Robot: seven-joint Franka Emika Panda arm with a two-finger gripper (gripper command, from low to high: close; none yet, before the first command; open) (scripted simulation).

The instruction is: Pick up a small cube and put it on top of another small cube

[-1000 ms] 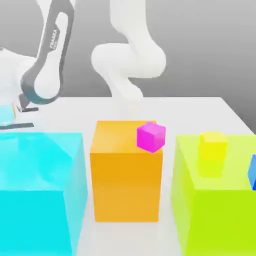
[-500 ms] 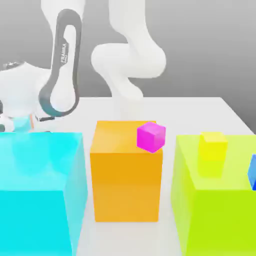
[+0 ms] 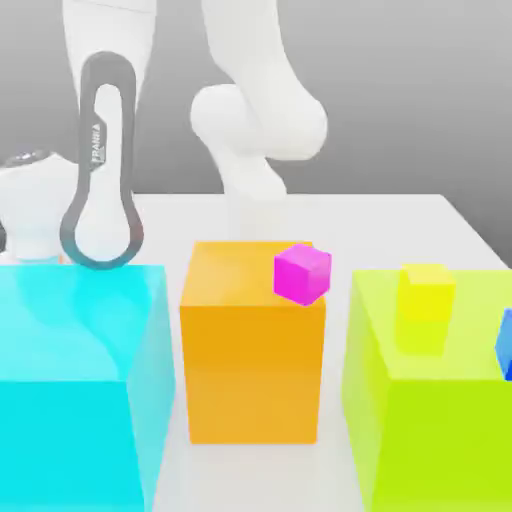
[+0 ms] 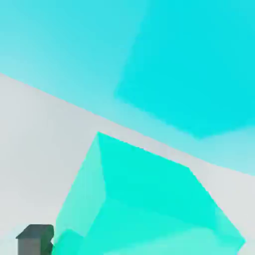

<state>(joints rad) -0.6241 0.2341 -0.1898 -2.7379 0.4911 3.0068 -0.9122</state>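
Pale, smooth surface [image 3: 370,218], extending beyond the huge cyan block [image 3: 70,440]. Small glossy teal cube [image 4: 144,184]: sitting by the gripper [image 4: 36,241], whose grip I cannot tell; lifting is requiring centred, confirmed hold.

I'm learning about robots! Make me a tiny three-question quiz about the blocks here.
1. What color is the small cube on the orange block?
2. True or false: the yellow cube sits on the big cyan block.
3. Fill in the blank: in the exterior view, the orange block stands between the big cyan block and the big ____ block.

Key: 1. magenta; 2. false; 3. lime green
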